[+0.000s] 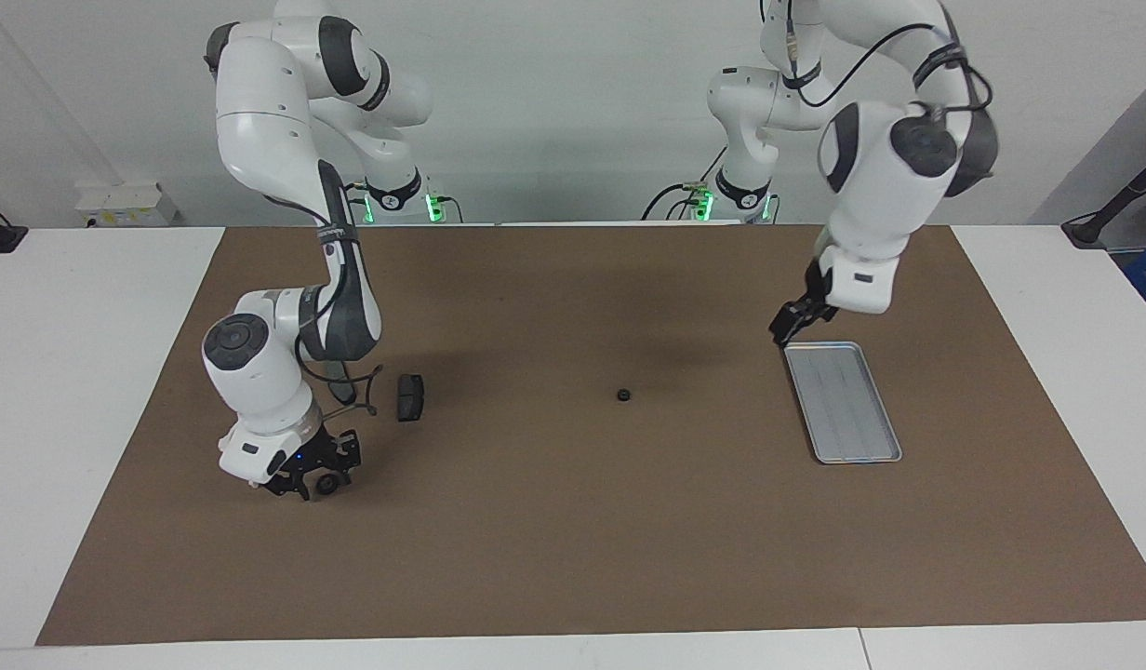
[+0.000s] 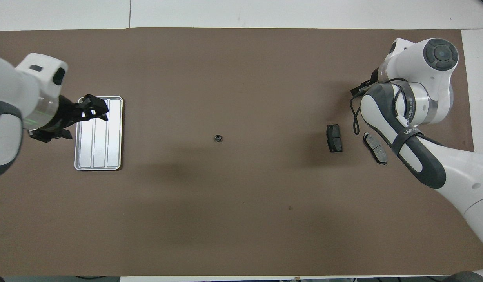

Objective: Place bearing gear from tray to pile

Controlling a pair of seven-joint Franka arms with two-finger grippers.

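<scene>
Facing the robots: a white counter [image 1: 89, 391] under a plain white wall [image 1: 554, 102], most of its top covered by a brown mat [image 1: 573, 540]. Green lights [image 1: 368, 212] glowing at both arm bases, cables trailing beside them.

Toward the left arm's end, a silver tray [image 1: 843, 402] lying flat on the mat, grooves running lengthwise. Left hand [image 1: 798, 323] hanging high over the tray; open or closed, cannot tell. Near the middle of the mat, a small black bearing gear [image 1: 621, 395], lying on the mat itself, well apart from the tray.

Toward the right arm's end, a dark brake pad [image 1: 410, 397] flat on the mat. Right hand [image 1: 314, 476] down close to the mat, near that pad and farther from the robots than it; grip impossible to read from here.

From overhead: the same brown mat [image 2: 241, 219] edge to edge, white counter [image 2: 265, 11] showing along the rim. Tray [image 2: 81, 156] toward the left arm's end, left hand [image 2: 95, 109] over it. Bearing gear [image 2: 218, 138] alone mid-mat, between the tray and the brake pad [image 2: 334, 138]. A second brake pad [image 2: 375, 148] just beside the first, partly tucked under the right arm. Right hand mostly hidden beneath that arm's own wrist.
</scene>
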